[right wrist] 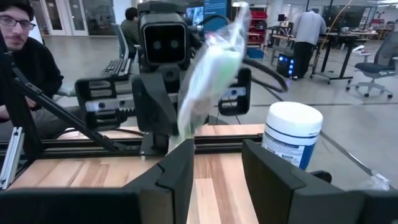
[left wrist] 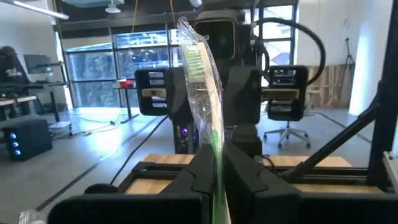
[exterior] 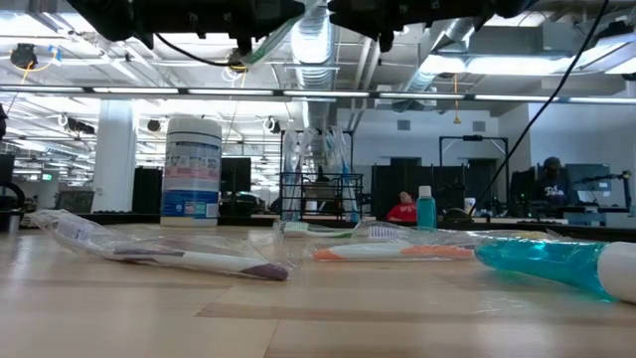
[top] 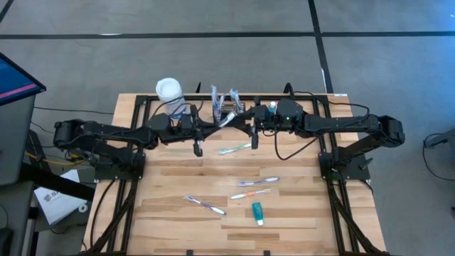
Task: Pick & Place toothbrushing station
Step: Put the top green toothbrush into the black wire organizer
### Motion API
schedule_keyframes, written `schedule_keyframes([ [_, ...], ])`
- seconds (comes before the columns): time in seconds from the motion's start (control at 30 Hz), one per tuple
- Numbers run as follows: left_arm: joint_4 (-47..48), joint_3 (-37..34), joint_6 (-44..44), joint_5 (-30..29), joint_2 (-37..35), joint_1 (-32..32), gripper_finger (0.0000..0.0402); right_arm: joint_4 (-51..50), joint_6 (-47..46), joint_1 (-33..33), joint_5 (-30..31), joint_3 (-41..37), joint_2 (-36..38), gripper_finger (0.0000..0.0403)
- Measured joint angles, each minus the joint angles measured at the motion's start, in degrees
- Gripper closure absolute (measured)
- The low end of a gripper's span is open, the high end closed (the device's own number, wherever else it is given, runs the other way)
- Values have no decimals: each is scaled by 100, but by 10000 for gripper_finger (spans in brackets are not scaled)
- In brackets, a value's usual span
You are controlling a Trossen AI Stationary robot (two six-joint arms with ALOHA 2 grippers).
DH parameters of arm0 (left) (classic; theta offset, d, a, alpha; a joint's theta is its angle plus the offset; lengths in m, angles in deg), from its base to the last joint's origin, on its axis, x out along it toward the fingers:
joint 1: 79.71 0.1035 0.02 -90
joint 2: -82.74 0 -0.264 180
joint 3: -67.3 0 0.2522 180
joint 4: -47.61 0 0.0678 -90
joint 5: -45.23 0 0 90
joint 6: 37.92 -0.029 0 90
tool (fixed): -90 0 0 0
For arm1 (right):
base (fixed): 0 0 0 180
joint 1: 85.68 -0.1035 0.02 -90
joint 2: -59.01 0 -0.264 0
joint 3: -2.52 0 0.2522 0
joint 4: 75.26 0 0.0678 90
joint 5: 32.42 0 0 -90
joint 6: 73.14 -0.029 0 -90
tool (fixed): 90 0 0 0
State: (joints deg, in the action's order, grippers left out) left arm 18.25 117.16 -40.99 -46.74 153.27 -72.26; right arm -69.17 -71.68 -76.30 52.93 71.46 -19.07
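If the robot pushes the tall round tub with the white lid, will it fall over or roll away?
The canister stands upright near the table's back edge. It looks taller than wide, so a high push might tip it; a low push would more likely slide it. Its sides are round, so once down it would probably roll.

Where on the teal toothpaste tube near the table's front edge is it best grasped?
Grip the teal toothpaste tube across its flat body, mid-length, coming straight down from above. It lies flat on the wooden table, long axis running front to back, white cap at the near end, so an end effector probably closes best across its narrow width.
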Motion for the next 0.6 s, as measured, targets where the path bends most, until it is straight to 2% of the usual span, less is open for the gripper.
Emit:
schedule_keyframes([
  [0.3,-782,0,-116,-180,594,-38,395,-56,-1,-4,-41,0,0,276],
  [0.6,-1158,0,-228,-199,975,-38,394,-50,-2,-4,-136,0,0,276],
])
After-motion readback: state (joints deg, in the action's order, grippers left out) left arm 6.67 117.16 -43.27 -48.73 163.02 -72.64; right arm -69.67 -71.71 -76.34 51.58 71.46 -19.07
